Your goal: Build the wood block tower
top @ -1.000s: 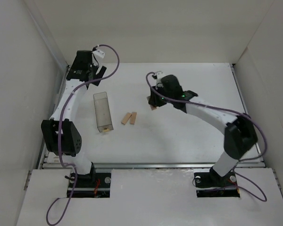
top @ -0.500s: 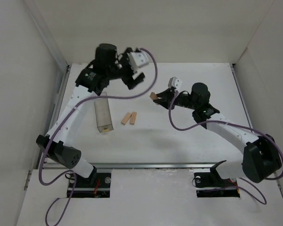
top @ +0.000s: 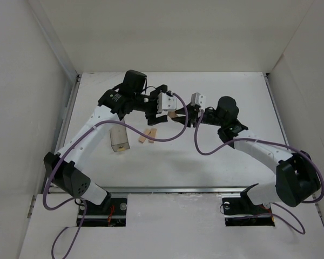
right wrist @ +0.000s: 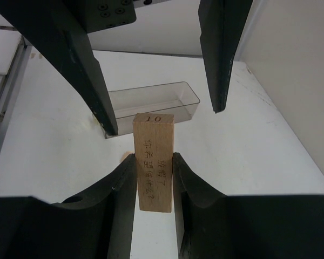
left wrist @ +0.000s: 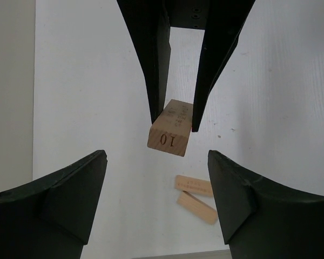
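Left gripper (left wrist: pixel 156 157) swung in, open | right gripper (right wrist: pixel 153 170) pinches block (right wrist: pixel 154 137)

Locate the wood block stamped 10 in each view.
Top external: wood block at centre, at the tip of the right end effector.
Left wrist: centre, clamped by the right end effector opposite.
Right wrist: lower centre.
Shared landmark: the right end effector gripping it, in all views.
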Robot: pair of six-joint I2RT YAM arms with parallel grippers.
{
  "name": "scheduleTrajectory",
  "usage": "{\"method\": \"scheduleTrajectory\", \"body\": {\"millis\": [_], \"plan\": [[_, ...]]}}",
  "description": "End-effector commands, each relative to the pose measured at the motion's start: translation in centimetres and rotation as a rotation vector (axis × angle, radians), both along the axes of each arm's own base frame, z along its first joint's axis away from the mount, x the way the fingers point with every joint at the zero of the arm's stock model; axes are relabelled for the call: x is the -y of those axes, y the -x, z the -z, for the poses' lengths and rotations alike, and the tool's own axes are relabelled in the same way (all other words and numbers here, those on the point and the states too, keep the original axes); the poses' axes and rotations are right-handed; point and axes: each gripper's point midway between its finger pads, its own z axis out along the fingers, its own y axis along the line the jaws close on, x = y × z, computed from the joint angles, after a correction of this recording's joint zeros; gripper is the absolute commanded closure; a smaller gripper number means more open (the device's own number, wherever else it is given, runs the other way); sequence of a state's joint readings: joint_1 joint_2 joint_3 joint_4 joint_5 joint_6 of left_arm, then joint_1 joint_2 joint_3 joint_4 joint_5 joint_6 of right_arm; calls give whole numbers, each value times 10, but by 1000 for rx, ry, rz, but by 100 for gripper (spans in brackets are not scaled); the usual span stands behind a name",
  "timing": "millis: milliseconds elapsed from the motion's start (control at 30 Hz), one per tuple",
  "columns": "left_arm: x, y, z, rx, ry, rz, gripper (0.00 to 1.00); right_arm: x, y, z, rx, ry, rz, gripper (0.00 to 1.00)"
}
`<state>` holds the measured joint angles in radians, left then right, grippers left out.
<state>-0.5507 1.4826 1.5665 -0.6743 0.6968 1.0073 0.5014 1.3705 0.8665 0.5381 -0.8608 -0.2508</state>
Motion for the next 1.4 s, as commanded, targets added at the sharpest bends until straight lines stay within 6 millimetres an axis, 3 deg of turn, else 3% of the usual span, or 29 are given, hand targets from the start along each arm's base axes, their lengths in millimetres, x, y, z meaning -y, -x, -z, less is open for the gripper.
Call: {"method": "scheduleTrajectory", "body": {"millis": [0,200,300,500,600,700,800,900,1000,1133,1167,1200,1233,1267,1333,1367], "plan": [[7,12,-24,69,46,94,29,-5,11,-22,106,-44,-36,100],[10,22,-22,22,56,111,44,-5,11,-22,105,-46,-20,100],[11,26,-17,4,47,120,57,-4,9,-24,104,-47,1,100],[14,25,-23,-18,71,92,56,-3,7,-24,112,-38,11,100],[15,30,-22,-29,72,96,63,-3,7,-24,112,-38,11,100],[17,29,-20,-27,67,81,63,-7,7,-27,111,-38,2,100],[21,26,-22,-20,65,49,72,-8,8,-25,111,-30,-7,100],[22,26,-14,-28,49,35,72,-8,9,-25,120,-28,-16,100],[19,19,-9,-15,24,13,91,-8,9,-25,120,-28,-16,100],[14,15,1,-19,-19,-14,100,-8,9,-25,120,-28,-16,100],[12,12,8,-30,-41,-27,100,-8,5,-17,93,-13,2,94],[10,12,7,-28,-49,-36,100,-8,2,-21,82,-18,18,81],[10,7,8,-23,-58,-48,100,-7,0,-18,53,-14,36,56],[5,1,20,-35,-106,-81,100,-5,-5,-19,27,-17,66,43],[1,-12,28,-46,-148,-149,100,2,-10,-9,-22,-6,114,0],[-1,-20,44,-69,-190,-184,100,11,-12,-13,-21,-16,151,0]]}}
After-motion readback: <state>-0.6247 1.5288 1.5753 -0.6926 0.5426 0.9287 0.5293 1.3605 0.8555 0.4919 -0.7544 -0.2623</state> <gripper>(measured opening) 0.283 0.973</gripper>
